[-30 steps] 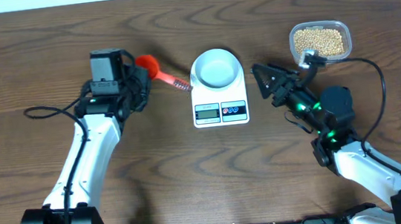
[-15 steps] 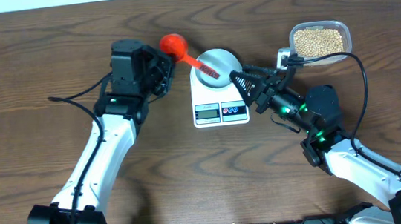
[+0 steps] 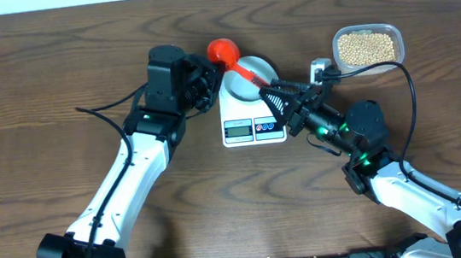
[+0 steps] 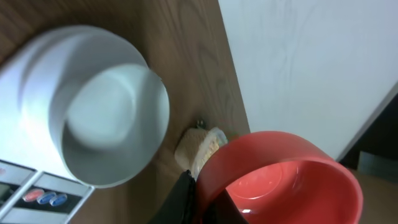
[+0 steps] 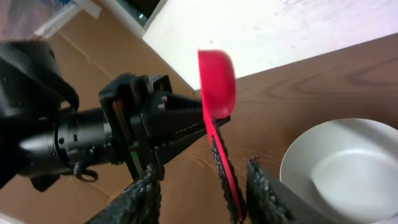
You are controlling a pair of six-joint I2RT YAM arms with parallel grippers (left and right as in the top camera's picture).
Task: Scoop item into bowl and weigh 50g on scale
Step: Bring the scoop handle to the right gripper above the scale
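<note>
My left gripper is shut on the red scoop just below its empty cup, holding it above the scale. The scoop's handle slants down between the fingers of my right gripper, close to the right finger and well apart from the left one; those jaws stand open. The pale bowl sits empty on the white scale, under the handle. The beans fill a clear container at the back right.
The white wall edge runs well behind the scoop. Both arms crowd the scale from either side. The right arm's cable loops beside the clear container.
The left arm carried the scoop to the right, from the table's left part to over the bowl. The right gripper came in from the right around the handle, and its jaws have narrowed.
</note>
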